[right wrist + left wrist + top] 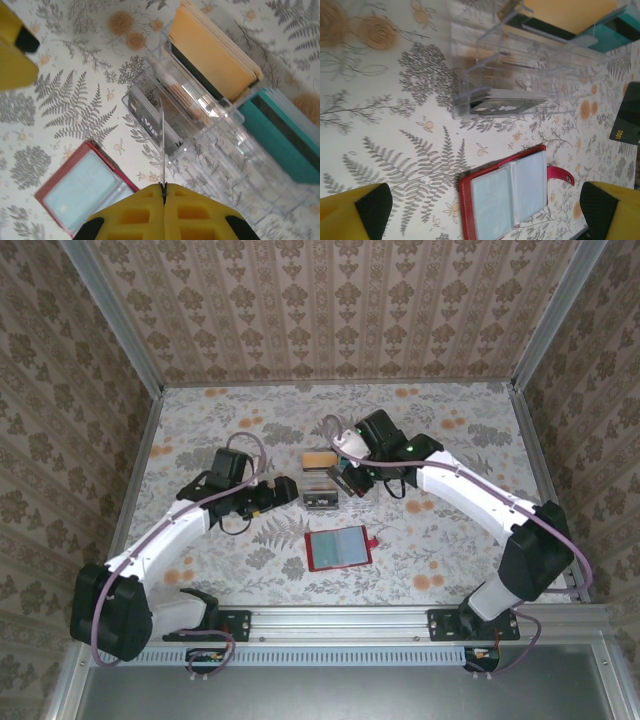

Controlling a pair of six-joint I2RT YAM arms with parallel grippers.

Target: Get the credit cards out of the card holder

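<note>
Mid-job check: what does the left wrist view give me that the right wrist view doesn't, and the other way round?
Left wrist: the left hand wide open, the red closing tab, and a black card at the frame's right edge. Right wrist: the right hand shut on a thin card, seen edge-on, by the clear tray. Shared: the open card holder on the table, and that tray with its stacked cards.

Card holder (338,548): red leather-like, matt (inner pockets (500,197) glossy clear plastic); tray (465,75): clear shiny plastic.
</note>
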